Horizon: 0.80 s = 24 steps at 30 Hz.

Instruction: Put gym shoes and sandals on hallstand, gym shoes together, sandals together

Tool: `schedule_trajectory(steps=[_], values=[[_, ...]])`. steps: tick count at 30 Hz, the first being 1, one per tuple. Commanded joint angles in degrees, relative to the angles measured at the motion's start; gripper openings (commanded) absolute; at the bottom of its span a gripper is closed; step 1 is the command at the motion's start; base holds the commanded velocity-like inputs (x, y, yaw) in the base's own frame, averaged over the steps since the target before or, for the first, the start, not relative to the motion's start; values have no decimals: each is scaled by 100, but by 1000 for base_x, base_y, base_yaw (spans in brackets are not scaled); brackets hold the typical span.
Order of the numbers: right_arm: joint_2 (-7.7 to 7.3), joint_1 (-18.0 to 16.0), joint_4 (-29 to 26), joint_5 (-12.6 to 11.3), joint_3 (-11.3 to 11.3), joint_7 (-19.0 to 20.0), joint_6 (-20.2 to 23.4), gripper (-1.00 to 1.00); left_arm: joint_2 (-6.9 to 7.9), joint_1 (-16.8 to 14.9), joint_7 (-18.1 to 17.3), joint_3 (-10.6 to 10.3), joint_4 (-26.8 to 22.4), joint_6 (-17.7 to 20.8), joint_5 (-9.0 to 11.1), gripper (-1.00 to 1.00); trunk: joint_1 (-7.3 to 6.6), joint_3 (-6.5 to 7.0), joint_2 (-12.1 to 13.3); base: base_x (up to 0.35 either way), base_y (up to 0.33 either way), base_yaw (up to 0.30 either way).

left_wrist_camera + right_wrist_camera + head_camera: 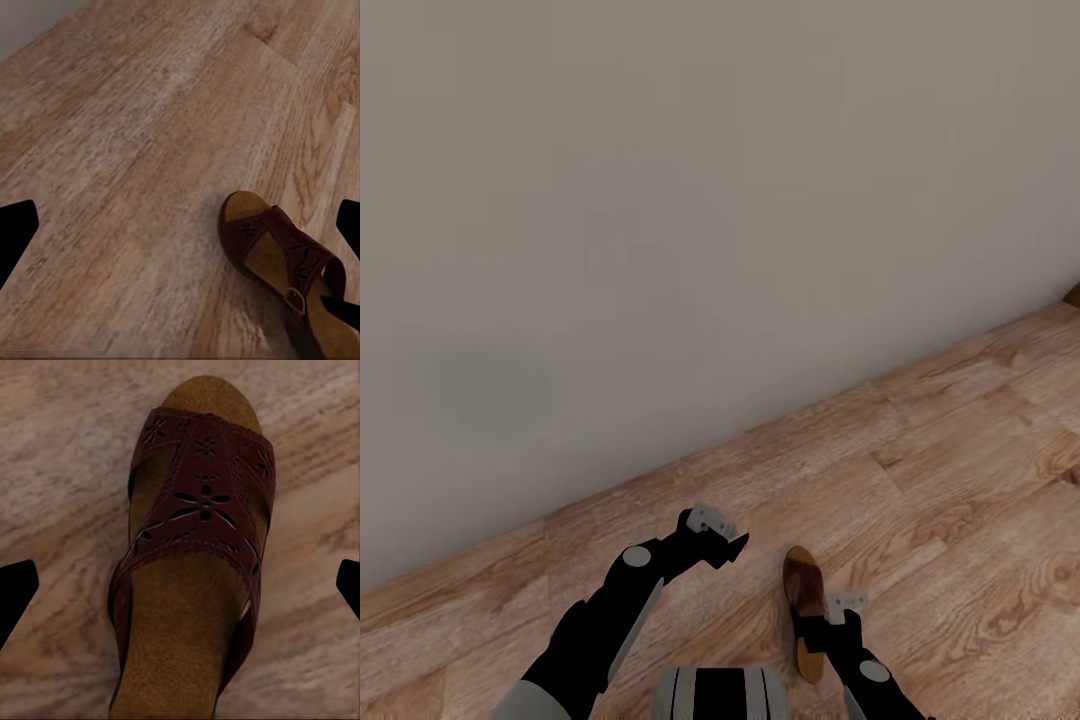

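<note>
Where the sandal (pixel 193 562) lies flat on the floor (pixel 960 450), its brown cut-out strap crosses a tan insole. My right gripper (pixel 180 585) hovers spread wide above it, empty. My left gripper (pixel 718 540) is open, empty. Bare planks surround it; wall (pixel 660 200) beyond.
</note>
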Motion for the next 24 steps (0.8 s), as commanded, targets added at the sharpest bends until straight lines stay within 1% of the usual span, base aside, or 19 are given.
schedule_trajectory(steps=[1, 13, 24], values=[[-1, -2, 3, -1, 4, 4, -18, 100, -1, -1, -24, 6, -8, 29, -21, 100, 1, -36, -3, 0, 0, 0], [-1, -2, -3, -4, 4, 8, -18, 100, -5, -5, -24, 7, -18, 30, -21, 100, 32, -413, -19, 0, 0, 0], [-1, -1, -5, -2, 4, 13, -18, 100, -7, -11, -24, 11, -232, 30, -21, 100, 61, -760, -34, 0, 0, 0]])
